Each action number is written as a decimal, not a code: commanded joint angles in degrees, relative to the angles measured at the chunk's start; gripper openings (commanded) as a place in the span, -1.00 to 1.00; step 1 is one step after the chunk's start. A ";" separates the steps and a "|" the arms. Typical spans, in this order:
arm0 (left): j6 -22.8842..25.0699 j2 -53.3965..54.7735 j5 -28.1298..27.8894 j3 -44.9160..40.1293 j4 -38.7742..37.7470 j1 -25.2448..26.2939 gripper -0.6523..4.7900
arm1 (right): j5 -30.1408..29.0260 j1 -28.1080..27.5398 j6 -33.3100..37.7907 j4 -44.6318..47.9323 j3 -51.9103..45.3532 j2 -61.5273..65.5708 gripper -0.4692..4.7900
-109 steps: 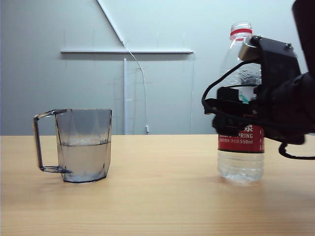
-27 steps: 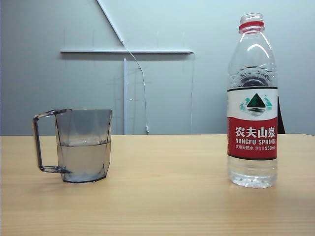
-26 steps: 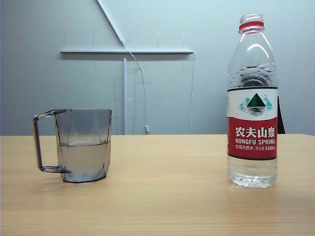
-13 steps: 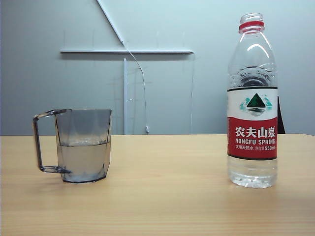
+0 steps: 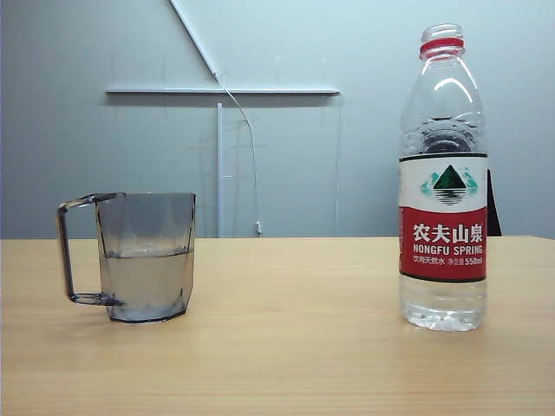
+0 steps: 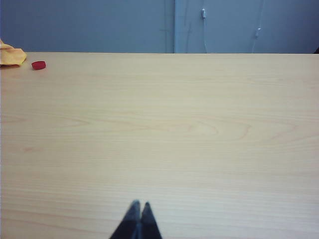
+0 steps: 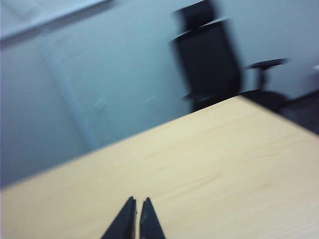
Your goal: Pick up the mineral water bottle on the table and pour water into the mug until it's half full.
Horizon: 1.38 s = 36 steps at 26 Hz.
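Change: since the earliest exterior frame the right arm, then wrapped about the bottle, has left that view; over the last second the bottle shows only a trace of shift and the mug none.
Bottle: bottle [image 5: 443,178] stands upright and uncapped at the right of the exterior view, free of any grip, with a shallow layer of water below the label.
Mug: mug [image 5: 146,256] sits at left centre on the table [image 5: 286,347], handle to the left, well apart from the bottle.
Water: water [image 5: 146,282] reaches roughly the middle of the mug wall.
Left gripper: left gripper [image 6: 137,208] has its jaws pressed together, holding nothing, above bare table; neither bottle nor mug shows in its view.
Right gripper: right gripper [image 7: 136,205] likewise closed and empty; its view is blurred and looks across the table edge toward a dark chair [image 7: 214,64].
Other items: a small red cap [image 6: 38,65] and an orange cloth [image 6: 11,53] lie at the upper left of the left wrist view.
Assessment: pour appears complete, bottle returned; task judged essentially finished.
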 commanded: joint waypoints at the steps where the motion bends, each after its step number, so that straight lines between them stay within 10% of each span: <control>1: -0.17 0.09 0.11 0.15 0.52 0.04 -0.77 | -13.51 -12.13 7.32 -12.83 -0.13 -3.37 -0.70; 7: -0.17 0.09 0.09 0.15 0.52 0.02 -0.77 | -59.63 -37.09 14.45 -38.38 -0.13 -13.66 -0.70; 10: -0.17 0.09 0.11 0.15 0.48 0.02 -0.77 | -72.61 -47.98 18.45 -46.64 -0.22 -17.40 -0.70; 22: -0.17 0.09 0.11 0.15 0.52 0.02 -0.77 | -78.82 -65.09 24.06 -53.59 -0.24 -17.14 -0.70; 36: -0.17 0.09 0.09 0.15 0.50 0.02 -0.77 | -78.84 -68.37 23.61 -56.76 -0.24 -17.27 -0.70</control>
